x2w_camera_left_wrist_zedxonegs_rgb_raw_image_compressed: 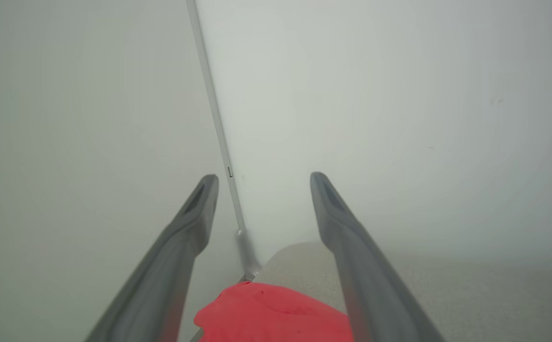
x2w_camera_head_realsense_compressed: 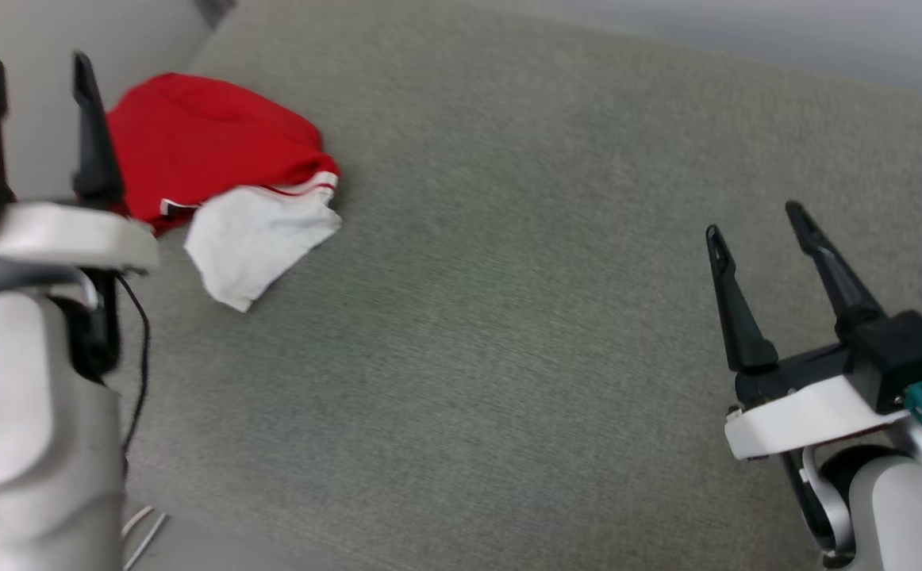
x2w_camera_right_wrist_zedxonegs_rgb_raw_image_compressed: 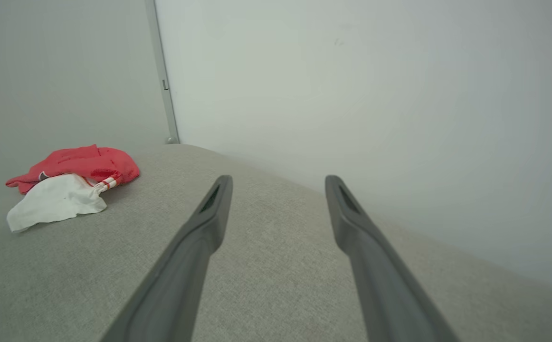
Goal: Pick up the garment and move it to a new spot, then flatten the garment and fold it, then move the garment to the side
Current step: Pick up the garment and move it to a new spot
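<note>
While the garment [x2w_camera_head_realsense_compressed: 215, 143] lies bunched on the surface [x2w_camera_head_realsense_compressed: 548, 317], the left gripper [x2w_camera_head_realsense_compressed: 36, 62] beside it and the right gripper [x2w_camera_head_realsense_compressed: 753, 218] well apart from it hold empty jaws apart, so every step seemingly remains.

Crumpled red-and-white garment [x2w_camera_head_realsense_compressed: 223, 178], far-left corner

You lose the left edge of the crumpled red-and-white jersey garment [x2w_camera_head_realsense_compressed: 215, 151] behind the left gripper [x2w_camera_head_realsense_compressed: 36, 59] — the left wrist view crops it.

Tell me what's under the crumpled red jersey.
The jersey lies bunched on the grey upholstered surface, one white sleeve spilling out. Anything beneath its folds is covered.
</note>
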{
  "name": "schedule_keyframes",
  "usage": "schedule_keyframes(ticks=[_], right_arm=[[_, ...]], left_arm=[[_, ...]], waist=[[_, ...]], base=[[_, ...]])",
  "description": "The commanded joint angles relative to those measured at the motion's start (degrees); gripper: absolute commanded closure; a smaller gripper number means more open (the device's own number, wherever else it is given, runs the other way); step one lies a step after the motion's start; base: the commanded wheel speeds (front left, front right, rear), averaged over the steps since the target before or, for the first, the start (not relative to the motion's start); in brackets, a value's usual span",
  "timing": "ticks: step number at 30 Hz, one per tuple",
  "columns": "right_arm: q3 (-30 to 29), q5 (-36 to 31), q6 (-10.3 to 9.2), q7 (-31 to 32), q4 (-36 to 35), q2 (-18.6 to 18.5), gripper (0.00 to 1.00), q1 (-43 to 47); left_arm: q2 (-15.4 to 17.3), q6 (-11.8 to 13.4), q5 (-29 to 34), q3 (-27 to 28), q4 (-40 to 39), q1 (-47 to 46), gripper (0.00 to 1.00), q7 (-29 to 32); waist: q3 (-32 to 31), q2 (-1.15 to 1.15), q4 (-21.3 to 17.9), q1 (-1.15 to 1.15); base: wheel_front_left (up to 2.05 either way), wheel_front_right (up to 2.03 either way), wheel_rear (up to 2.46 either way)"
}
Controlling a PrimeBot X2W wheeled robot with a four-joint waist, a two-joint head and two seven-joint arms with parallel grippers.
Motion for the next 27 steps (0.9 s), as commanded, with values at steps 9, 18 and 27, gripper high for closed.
schedule_keyframes(ticks=[9,18,27], right_arm=[[-0.8,0.3,-0.02,-1.1,-2.4,-1.3,0.0,-5.3],[-1.0,0.5,-0.02,-1.6,-2.8,-1.6,0.0,-7.4],[-0.6,0.9,-0.02,-1.9,-2.7,-1.9,0.0,-8.7]], left_arm=[[8.9,-2.5,-6.0,2.2,10.6,-13.2,0.0,14.0],[16.3,-3.3,-10.8,1.5,21.2,-17.8,0.0,35.8],[16.0,-3.1,-15.7,2.1,31.6,-16.8,0.0,49.6]], waist=[[13.1,0.0,-9.8,-0.01],[18.3,0.0,-12.1,-0.01],[20.0,0.0,-13.0,-0.01]], base=[[0.0,0.0,0.0],[0.0,0.0,0.0],[0.0,0.0,0.0]])
